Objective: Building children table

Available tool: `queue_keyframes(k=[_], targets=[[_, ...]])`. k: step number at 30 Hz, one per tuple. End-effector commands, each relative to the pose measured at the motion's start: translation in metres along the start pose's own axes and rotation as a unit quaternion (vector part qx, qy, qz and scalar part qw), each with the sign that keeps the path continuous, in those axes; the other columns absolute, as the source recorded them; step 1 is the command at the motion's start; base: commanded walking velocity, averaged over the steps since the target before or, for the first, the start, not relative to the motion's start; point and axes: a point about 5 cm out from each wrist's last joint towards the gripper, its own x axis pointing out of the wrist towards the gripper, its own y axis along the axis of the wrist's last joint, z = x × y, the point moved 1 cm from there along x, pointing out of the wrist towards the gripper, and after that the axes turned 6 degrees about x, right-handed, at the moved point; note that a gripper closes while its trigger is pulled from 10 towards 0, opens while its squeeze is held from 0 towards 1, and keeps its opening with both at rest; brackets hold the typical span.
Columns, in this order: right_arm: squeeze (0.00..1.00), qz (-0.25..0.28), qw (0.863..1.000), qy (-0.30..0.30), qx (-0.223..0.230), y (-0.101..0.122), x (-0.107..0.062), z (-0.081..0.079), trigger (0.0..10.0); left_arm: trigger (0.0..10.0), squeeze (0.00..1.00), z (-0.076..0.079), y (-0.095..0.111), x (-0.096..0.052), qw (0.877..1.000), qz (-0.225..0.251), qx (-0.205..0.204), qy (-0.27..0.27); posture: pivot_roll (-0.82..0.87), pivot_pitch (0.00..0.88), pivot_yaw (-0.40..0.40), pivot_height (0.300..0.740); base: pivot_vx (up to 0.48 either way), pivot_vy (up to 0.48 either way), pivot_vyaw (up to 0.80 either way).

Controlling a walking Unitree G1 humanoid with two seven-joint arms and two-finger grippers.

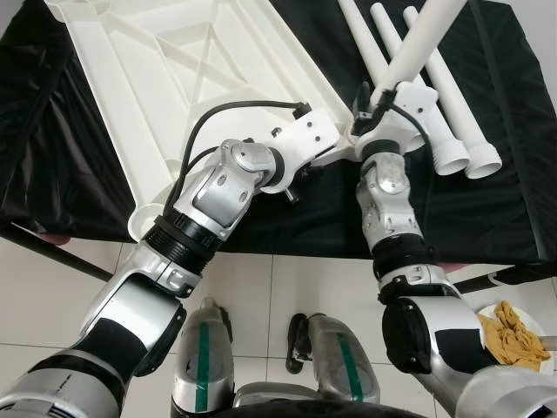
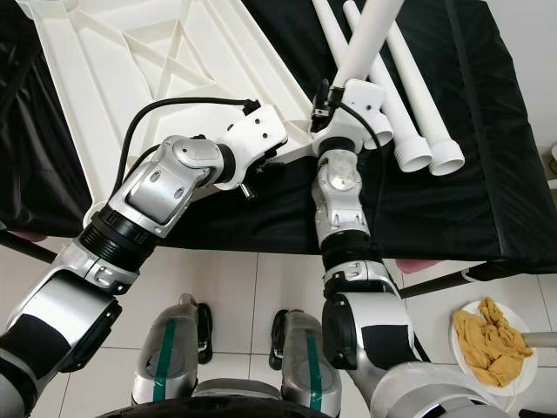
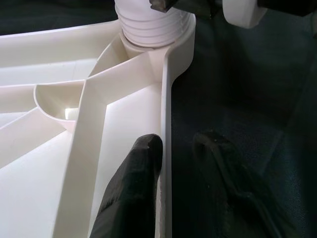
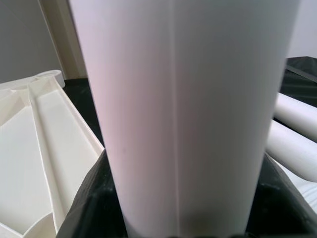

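The white tabletop (image 1: 174, 78) lies upside down, ribs facing up, on a desk covered with black cloth (image 1: 487, 200). All positions below are given relative to this tabletop.

At its near corner sits a round socket (image 3: 153, 44). A white leg (image 2: 370, 39) stands in that socket, tilted, its ribbed end (image 3: 151, 22) seated in the socket's collar.

The right tool (image 4: 178, 218) is clamped on this leg just above the corner; in the right wrist view the dark fingers (image 4: 91, 198) flank the white tube on both sides.

The left tool (image 3: 171, 183) is at the tabletop's near edge, close beside the same corner. One black finger (image 3: 138, 173) lies inside the rim (image 3: 166, 124) against the wall, the other lies outside it over the cloth, so the tool straddles the rim. Whether it presses the wall firmly cannot be told, though the inner finger touches it.

Three spare legs (image 1: 452, 131) lie side by side on the cloth to the right of the tabletop, open ends toward the robot, apart from the tabletop.

On the tiled floor (image 1: 287, 287), below the desk's near right side, a white plate (image 2: 461, 344) carries a crumpled yellow cloth (image 2: 492, 344).
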Motion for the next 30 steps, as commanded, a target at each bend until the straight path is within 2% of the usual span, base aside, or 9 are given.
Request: queue_keyframes(k=[1,11,12,13,14,15,30], targets=[[0.00,-0.046,0.999,-0.013,-0.004,-0.020,-0.010,0.004,10.0,10.0,0.00,0.004,0.001,0.001,1.000,0.001,0.004,-0.006,0.05,0.000,-0.055,0.740,0.000,0.000,0.00],[0.00,-0.050,0.998,-0.039,-0.019,-0.018,-0.014,0.012,10.0,10.0,0.00,0.003,0.000,0.000,1.000,0.000,0.000,-0.001,0.04,0.003,-0.055,0.740,0.000,0.000,0.00],[0.05,-0.049,0.998,-0.039,-0.020,-0.017,-0.014,0.013,10.0,10.0,0.00,0.003,0.000,0.000,1.000,0.000,0.000,-0.001,0.04,0.003,-0.055,0.740,0.000,0.000,0.00],[0.33,-0.047,0.998,-0.041,-0.021,-0.016,-0.014,0.014,10.0,10.0,0.00,0.003,0.000,0.000,1.000,0.000,0.000,-0.001,0.04,0.006,-0.052,0.740,0.000,0.000,0.00],[0.33,-0.047,0.998,-0.041,-0.021,-0.016,-0.014,0.014,10.0,10.0,0.00,0.003,0.000,0.000,1.000,0.000,0.000,-0.001,0.04,0.006,-0.052,0.740,0.000,0.000,0.00],[1.00,-0.047,0.998,-0.040,-0.018,-0.015,-0.014,0.015,10.0,10.0,0.00,0.003,0.000,0.001,1.000,0.001,0.000,-0.001,0.04,0.006,-0.052,0.740,0.000,0.000,0.00],[1.00,-0.039,0.999,-0.021,-0.010,-0.009,-0.015,0.022,10.0,10.0,0.00,0.000,0.002,0.000,1.000,0.003,-0.003,0.002,0.03,0.025,-0.051,0.740,0.000,0.000,0.00]])
